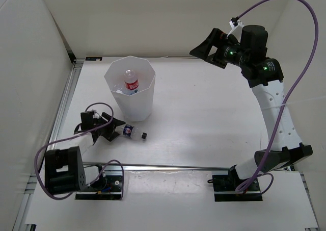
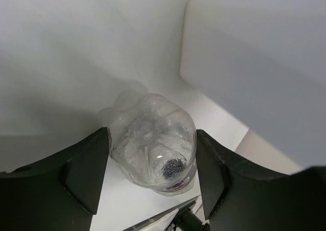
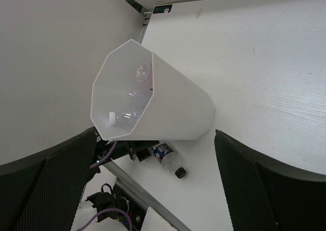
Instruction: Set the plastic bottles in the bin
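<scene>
Pickup is the step we are reading here. One bottle (image 1: 133, 133) is lying on its side toward the near left corner of the bench (image 1: 214, 113), black cap pointing right, just in front of the bin (image 1: 113, 78). The left gripper (image 1: 115, 130) is sitting over the base end, jaws flanking it on both sides and touching. Whether they are squeezing, we cannot tell.

We are thinking the hold wants to be firm but gentle, since thin clear plastic buckles and a round body rolls. After that comes a lift well above the tall rim before any move toward the far left corner, then a release over the middle.

The right gripper (image 1: 202, 46) is hanging high near the far right corner, jaws wide, holding nothing.

Inside the bin we are making out a red-labelled bottle (image 1: 131, 80) and a bit of blue. The cloudy wall is hiding the full count.
</scene>
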`<state>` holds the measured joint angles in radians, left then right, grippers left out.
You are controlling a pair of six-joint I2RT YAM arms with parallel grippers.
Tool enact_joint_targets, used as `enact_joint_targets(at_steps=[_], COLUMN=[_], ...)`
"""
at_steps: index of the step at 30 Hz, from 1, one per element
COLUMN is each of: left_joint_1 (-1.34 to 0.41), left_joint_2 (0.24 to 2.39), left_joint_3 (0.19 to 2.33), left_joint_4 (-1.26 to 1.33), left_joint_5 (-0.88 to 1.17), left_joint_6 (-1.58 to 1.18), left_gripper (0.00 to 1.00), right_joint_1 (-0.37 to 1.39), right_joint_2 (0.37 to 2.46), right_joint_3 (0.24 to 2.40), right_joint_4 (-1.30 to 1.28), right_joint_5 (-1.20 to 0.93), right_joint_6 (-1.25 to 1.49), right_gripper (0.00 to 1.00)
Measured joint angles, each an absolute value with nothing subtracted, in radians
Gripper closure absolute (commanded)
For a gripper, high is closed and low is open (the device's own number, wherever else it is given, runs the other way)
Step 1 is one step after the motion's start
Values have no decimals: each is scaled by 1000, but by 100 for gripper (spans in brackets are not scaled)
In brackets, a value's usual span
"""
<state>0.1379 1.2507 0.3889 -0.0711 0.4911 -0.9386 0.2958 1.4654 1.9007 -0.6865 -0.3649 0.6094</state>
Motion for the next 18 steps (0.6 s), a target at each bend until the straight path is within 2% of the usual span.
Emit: enact_joint_targets(at_steps=[2, 9, 13, 18], left_joint_1=[144, 253, 295, 298], left_joint_2=[1178, 834, 778, 825], left_joint_3=[346, 264, 368, 632], left_joint_4=[-75, -179, -241, -300], left_joint_5=[506, 574, 598, 633], left_joint_6=[-940, -948, -938, -917], left_gripper=[57, 57, 58, 58], right_joint_1=[296, 296, 296, 296], right_joint_2=[1465, 1467, 1482, 1507], right_joint_3=[1901, 1901, 1901, 1900], right_joint_4=[-686, -686, -685, -685], right_joint_5=[-365, -369, -382, -393], right_joint_6=[609, 622, 633, 649], right_gripper=[0, 0, 0, 0])
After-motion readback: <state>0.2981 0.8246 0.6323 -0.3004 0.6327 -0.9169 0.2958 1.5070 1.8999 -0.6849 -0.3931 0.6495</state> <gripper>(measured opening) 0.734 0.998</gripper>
